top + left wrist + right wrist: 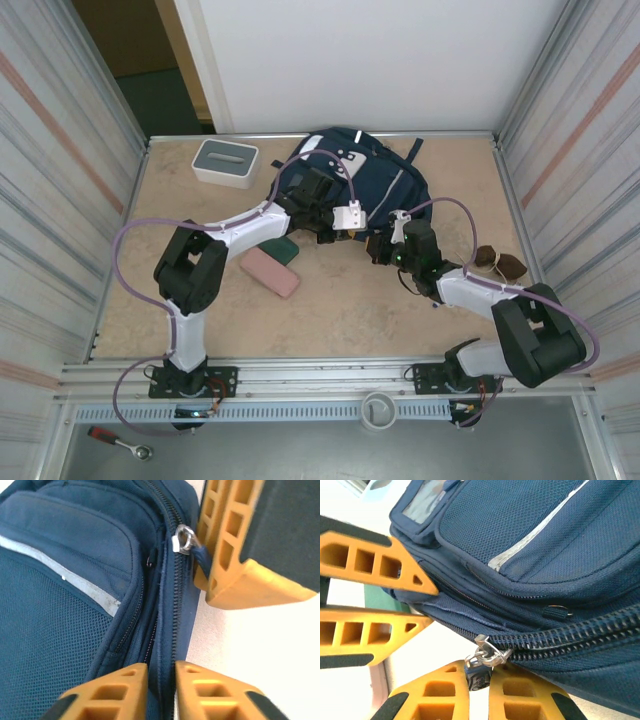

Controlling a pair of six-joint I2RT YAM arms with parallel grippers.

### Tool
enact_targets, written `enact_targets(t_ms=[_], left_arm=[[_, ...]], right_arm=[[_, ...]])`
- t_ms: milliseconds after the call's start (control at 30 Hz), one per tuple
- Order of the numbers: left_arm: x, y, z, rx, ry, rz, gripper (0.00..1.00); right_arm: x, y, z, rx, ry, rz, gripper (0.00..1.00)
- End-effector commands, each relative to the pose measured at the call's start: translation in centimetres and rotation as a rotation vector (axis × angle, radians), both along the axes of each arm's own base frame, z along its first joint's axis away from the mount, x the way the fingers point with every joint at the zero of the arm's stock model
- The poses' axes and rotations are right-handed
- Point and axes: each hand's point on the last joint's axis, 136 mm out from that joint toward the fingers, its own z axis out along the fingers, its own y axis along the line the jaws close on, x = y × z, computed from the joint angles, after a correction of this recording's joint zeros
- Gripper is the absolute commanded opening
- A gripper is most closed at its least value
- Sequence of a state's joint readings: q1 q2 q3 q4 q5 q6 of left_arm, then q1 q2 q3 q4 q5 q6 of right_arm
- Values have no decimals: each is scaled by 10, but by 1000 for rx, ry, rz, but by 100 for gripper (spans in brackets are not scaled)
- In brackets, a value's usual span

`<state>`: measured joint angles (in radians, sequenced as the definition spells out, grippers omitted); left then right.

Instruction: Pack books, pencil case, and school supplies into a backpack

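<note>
Jaws of right gripper point(479, 682) pinched shut on zipper pull point(479, 675). Left gripper point(161, 677) nearly closed, nipping seam of backpack point(385, 180), upper centre of top view. Zipper track point(580, 635) running from pull toward right of frame. Likely next: drag pull along track, left bracing. Pink pencil case point(270, 272) lower left, well apart.

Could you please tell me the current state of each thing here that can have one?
Large navy-blue fabric backpack: lying flat, main zip partly open.
Left hand: shut on backpack's zip seam.
Right hand: shut on zip puller's tab.
Silver metal zip puller with blue tab: pinched in right hand.
Pink oblong pencil case: on table, not packed.
</note>
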<state>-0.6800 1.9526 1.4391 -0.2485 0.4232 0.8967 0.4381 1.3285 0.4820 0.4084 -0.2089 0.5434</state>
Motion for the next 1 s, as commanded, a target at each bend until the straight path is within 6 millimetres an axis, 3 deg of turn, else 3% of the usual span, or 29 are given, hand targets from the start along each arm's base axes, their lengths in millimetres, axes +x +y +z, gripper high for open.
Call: enact_targets(t_ms=[0,33,300,400,833,967], left_arm=[[6,9,5,1,-7,34,6],[9,12,8,-5,-11,52,0],[22,38,21,-29,-53,128,0],[24,46,20,-30,-63,140,0],[14,41,34,-108,11,108,0],[14,43,34,-104,18,109,0]], right_arm=[[15,-5,36,20,-80,-64,0],[15,-11,33,-6,-65,-91,0],[9,-73,10,-159,40,-300,0],[8,-85,6,-171,55,-323,0],[-5,-50,28,-232,-95,-52,0],[-3,-58,21,-237,-66,-73,0]])
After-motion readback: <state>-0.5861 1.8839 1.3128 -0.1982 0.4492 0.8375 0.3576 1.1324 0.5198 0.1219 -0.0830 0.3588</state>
